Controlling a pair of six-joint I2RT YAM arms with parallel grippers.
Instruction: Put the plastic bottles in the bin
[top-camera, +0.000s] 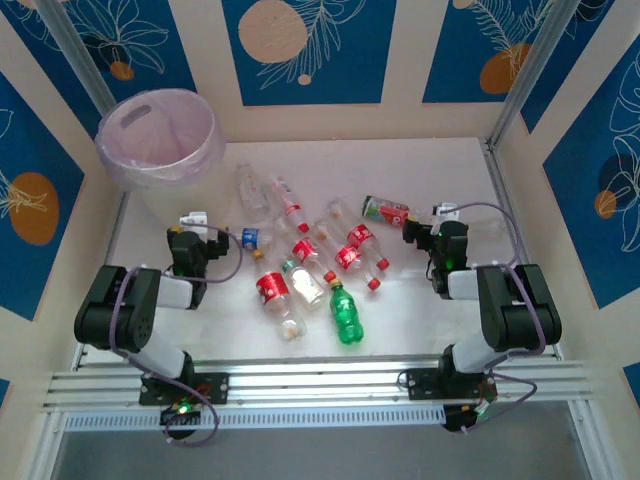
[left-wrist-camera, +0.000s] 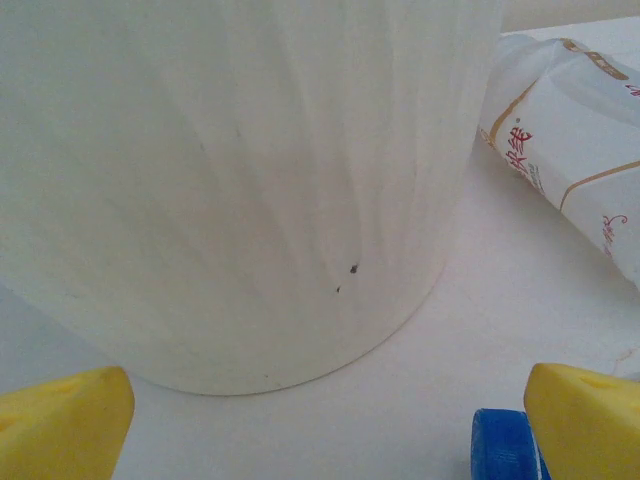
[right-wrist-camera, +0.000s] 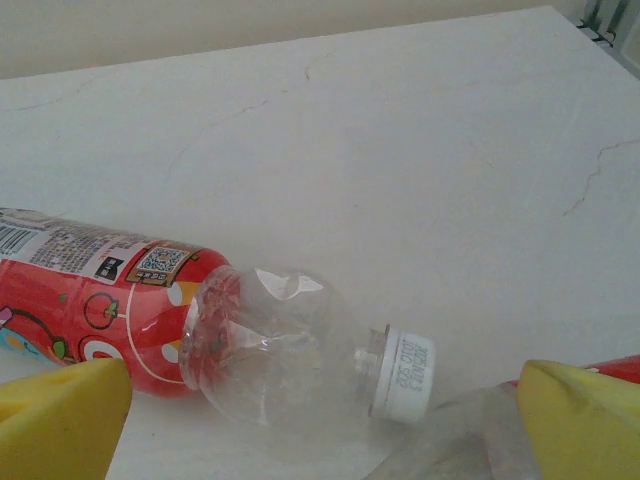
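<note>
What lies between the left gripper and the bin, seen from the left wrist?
Bare table, in the left wrist view: nothing stands between the left gripper and the bin. A blue cap sits beside one jaw.

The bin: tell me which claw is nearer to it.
Left. The left claw sits close before the bin, facing its wall; the right claw is across the table, past the scattered bottles.

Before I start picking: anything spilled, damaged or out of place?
No spill visible. The clear red-labelled plastic bottle with the white cap looks dented at its shoulder. The other small plastic bottles lie scattered on their sides; the round translucent pink bin stands upright.
</note>
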